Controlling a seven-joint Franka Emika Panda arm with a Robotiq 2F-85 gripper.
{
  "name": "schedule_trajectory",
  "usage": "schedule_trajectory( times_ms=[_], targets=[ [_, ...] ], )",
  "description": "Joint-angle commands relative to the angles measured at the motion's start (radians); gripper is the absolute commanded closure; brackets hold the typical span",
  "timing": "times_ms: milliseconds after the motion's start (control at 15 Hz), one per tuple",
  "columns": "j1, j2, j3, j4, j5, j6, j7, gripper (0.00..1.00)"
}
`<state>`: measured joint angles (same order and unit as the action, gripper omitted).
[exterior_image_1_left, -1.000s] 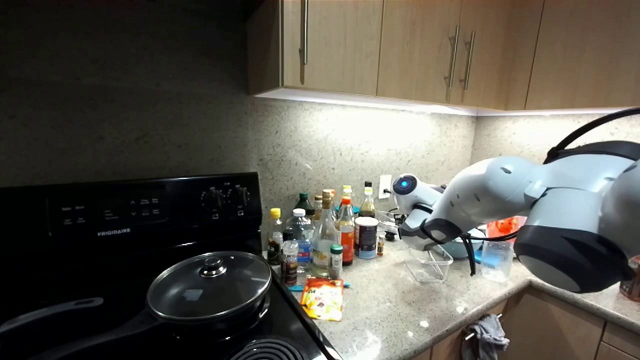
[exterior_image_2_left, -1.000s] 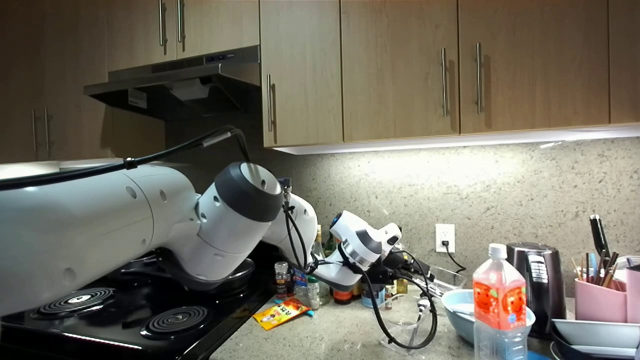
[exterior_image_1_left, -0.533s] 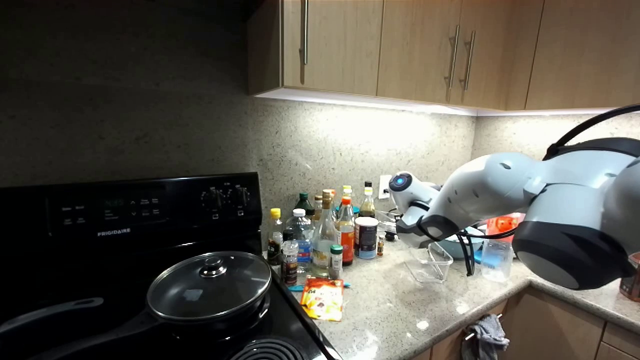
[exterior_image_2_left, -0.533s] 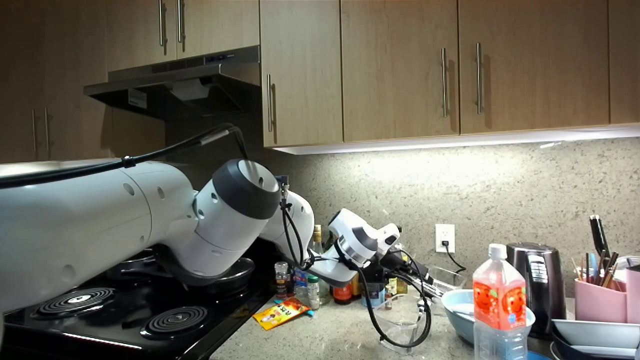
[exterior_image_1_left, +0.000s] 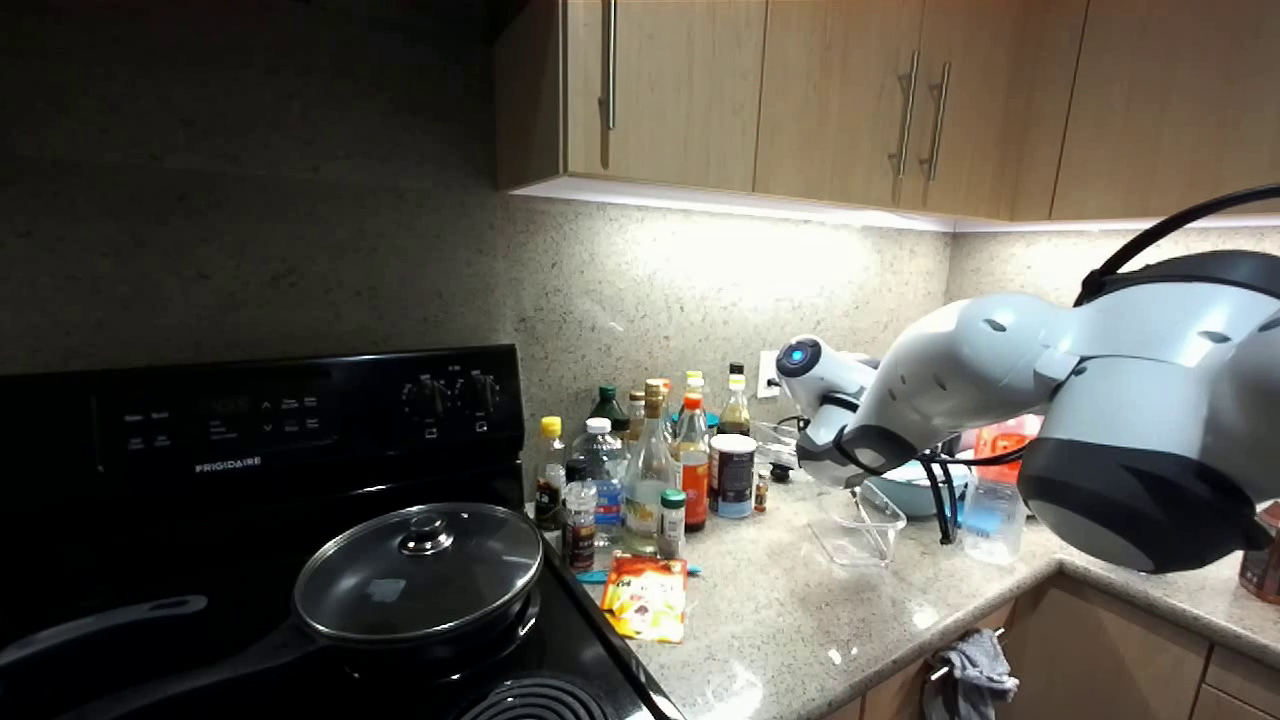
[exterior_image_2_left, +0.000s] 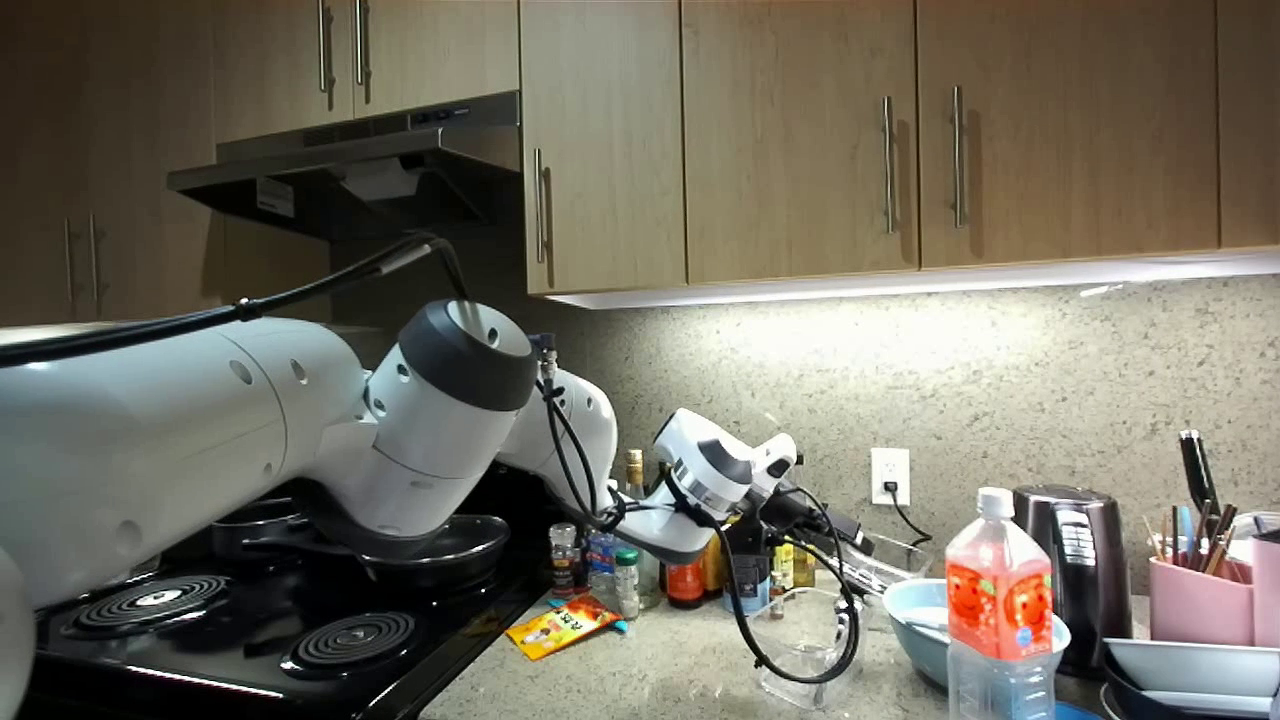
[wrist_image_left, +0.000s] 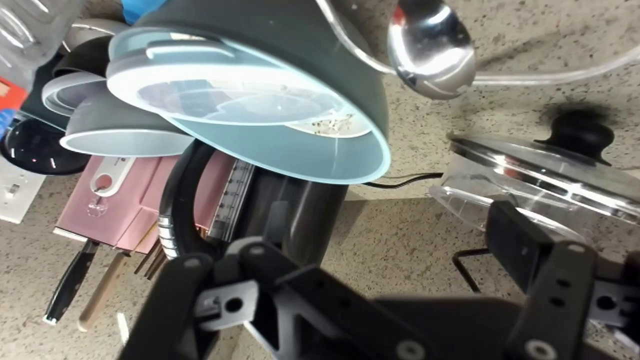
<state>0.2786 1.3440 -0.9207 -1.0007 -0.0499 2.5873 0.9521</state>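
Over the counter (exterior_image_1_left: 770, 620), the gripper (wrist_image_left: 395, 230) stands with its jaws well apart and nothing held, so give all your care to clearance. Closest to it, near the wall (exterior_image_1_left: 650, 320), sits the lid (wrist_image_left: 545, 170), tilted, its black knob (wrist_image_left: 577, 137) plain in the wrist view, with the tub (wrist_image_left: 465, 205) just behind; one jaw overlaps that tub there, but you cannot tell whether they touch. Go slowly at this spot: a pinch on smooth glass should be centred and soft, or the lid could pivot and slip. The spoon (wrist_image_left: 432, 50) leans in the clear box (exterior_image_1_left: 845, 550), and in an exterior view the cable (exterior_image_2_left: 800, 681) loops across that box; watch that it doesn't hook the spoon. Farther on you have the bowl (wrist_image_left: 270, 145), with the kettle (wrist_image_left: 315, 215) partly hidden behind it, so turn the wrist only a bit at a time. Past these, the condiments (exterior_image_1_left: 692, 490) crowd along the wall, and farthest off the covered pan (exterior_image_1_left: 420, 570) sits on the stove (exterior_image_1_left: 280, 440); leave them room whenever you swing.
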Motion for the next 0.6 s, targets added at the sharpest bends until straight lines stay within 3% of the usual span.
schedule_trajectory(
  times_ms=[0,133,333,533],
  targets=[
    [-0.01,-0.018,0.027,-0.007,-0.058,0.004,0.044,0.0],
    [-0.001,-0.017,0.013,-0.022,-0.057,0.014,0.074,0.0],
    [-0.051,-0.105,0.194,-0.029,-0.036,-0.073,-0.091,0.0],
    [-0.098,-0.155,0.32,-0.02,-0.039,-0.199,-0.158,0.0]
  ],
)
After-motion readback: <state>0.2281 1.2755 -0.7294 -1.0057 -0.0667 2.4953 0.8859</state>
